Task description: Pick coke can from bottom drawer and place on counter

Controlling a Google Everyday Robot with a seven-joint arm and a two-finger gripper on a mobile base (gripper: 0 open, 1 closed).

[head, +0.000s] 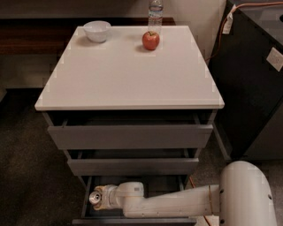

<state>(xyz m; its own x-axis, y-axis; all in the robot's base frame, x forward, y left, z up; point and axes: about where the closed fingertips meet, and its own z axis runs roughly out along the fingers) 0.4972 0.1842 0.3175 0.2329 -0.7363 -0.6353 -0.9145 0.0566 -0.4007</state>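
The bottom drawer (110,220) is pulled out, and its front edge is cut off by the lower border of the view. Inside it, at the left end, the gripper (95,198) can be seen. The coke can (93,197) is held in the gripper, with a finger seen close against each side of it. Only the silver top of the can can be seen. Its red side is hidden by the gripper and by the dark of the drawer. It cannot be told whether the can rests on the drawer floor or is lifted off it.

The white arm (177,205) is stretched across the drawer from the right. It is joined to a big round white part (245,194), which is cut off at the bottom. Much of the drawer floor is hidden under the arm.

The two drawers above are also pulled out a little: the middle drawer (132,166) and the top drawer (130,137). Their insides are too dark to be made out.

On the white counter (128,75), far from the can, a red apple (151,40) and a white bowl (97,31) are set near the back edge. A clear water bottle (154,11) stands just behind the apple, and its cap is cut off by the top border.

A dark cabinet (252,79) is seen to the right, only in part.
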